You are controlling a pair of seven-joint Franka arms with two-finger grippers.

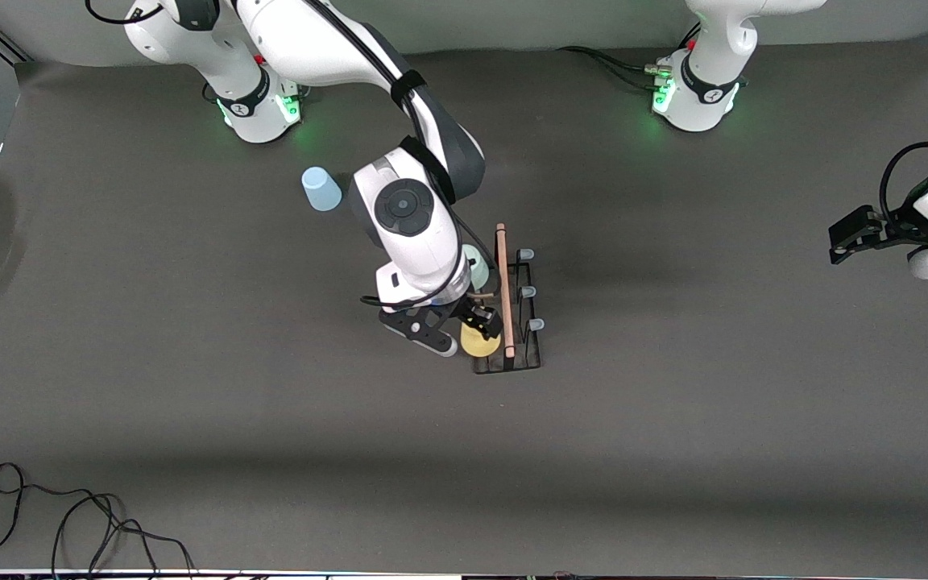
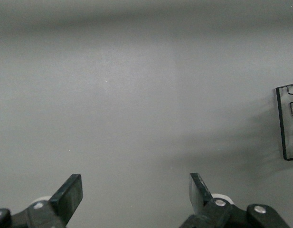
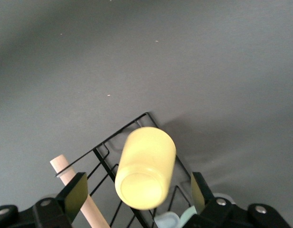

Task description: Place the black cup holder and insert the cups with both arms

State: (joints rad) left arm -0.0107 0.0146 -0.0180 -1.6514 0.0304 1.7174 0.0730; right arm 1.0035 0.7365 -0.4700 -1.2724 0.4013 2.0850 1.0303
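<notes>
The black cup holder [image 1: 522,360] stands mid-table, its wooden rod [image 1: 503,290] on top. The yellow cup [image 1: 480,344] sits upturned on the peg nearest the front camera, on the side toward the right arm's end. My right gripper [image 1: 468,332] is open, its fingers [image 3: 75,192] either side of the yellow cup [image 3: 146,166] with gaps. The mint green cup [image 1: 478,266] sits on a peg on the same side, partly hidden by my right arm. The light blue cup [image 1: 321,189] stands upturned on the table toward the right arm's base. My left gripper [image 1: 851,238] waits open at the left arm's end.
Three pale-capped pegs [image 1: 528,292] on the holder's side toward the left arm carry nothing. Black cables [image 1: 69,515] lie at the table edge nearest the front camera. An edge of the black wire frame [image 2: 281,123] shows in the left wrist view.
</notes>
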